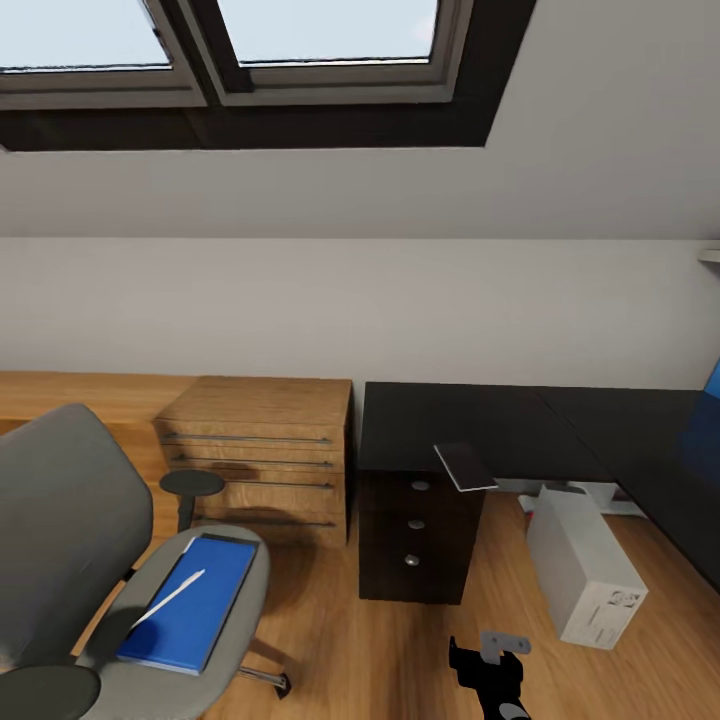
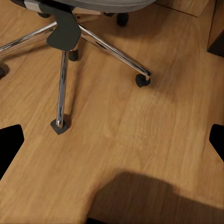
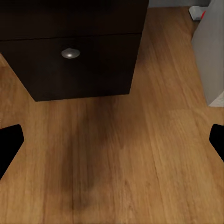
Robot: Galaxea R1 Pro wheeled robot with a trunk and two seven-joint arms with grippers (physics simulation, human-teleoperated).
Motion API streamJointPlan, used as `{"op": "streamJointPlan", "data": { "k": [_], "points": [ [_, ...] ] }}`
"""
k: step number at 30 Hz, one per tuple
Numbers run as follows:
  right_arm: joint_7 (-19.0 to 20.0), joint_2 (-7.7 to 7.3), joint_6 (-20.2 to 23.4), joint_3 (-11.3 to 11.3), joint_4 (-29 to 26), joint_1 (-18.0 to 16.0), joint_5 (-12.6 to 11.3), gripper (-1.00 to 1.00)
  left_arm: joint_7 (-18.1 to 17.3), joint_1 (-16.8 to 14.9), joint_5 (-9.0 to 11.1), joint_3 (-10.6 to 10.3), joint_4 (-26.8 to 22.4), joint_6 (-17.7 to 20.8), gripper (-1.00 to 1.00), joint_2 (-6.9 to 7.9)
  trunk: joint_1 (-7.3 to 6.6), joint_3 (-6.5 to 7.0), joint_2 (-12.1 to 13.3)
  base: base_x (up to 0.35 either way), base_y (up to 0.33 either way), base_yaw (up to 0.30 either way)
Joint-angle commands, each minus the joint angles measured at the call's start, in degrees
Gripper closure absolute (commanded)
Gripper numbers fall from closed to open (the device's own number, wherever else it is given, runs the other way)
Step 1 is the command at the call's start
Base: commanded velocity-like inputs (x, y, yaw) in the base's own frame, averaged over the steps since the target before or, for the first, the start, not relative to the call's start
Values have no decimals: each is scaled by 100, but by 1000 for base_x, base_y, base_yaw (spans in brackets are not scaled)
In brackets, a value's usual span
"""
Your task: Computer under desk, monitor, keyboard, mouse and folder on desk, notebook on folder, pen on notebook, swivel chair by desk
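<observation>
The bright blue folder (image 1: pixel 190 602) lies flat on the grey swivel chair (image 1: pixel 70 540) seat, a slim whitish pen (image 1: pixel 168 598) resting on it. A dark grey notebook (image 1: pixel 465 466) overhangs the black worktop (image 1: pixel 500 425) edge above the drawers. The light grey computer (image 1: pixel 585 562) stands on the floor beneath. Both end effectors' fingers (image 2: pixel 10 140) (image 3: pixel 9 140) are spread wide over the wooden floor.

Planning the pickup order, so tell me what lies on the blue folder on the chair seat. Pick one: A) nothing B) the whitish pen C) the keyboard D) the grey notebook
B: in the head view the pen lies slantwise across the folder, which rests on the chair seat; the notebook sits apart on the desk edge.
</observation>
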Motion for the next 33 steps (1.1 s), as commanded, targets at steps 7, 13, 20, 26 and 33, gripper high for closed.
{"op": "streamJointPlan", "data": {
  "k": [7, 13, 20, 26, 33],
  "points": [
    [-1, -5, -30, -42, 11, -6, 10, -100, -25, -4, 62, -46, 5, -13, -100, 0, 0, -6, -4, 34, 85, 1],
    [-1, -7, -31, -42, 11, -6, 10, -100, -25, -3, 63, -46, 5, -13, -100, 1, 0, -6, -4, 127, 147, 0],
    [-1, -7, -31, -42, 11, -6, 10, -100, -25, -4, 62, -46, 5, -13, -100, 1, 0, -6, -4, 40, 42, 0],
    [-1, -7, -32, -42, 11, -6, 10, -100, -25, -4, 65, -46, 5, -13, -100, 1, 0, -6, -4, 9, 116, 0],
    [-1, -7, -32, -42, 11, -6, 10, -100, -25, -4, 67, -46, 5, -13, -100, 1, 0, -6, -4, 2, 241, 0]
  ]
}}
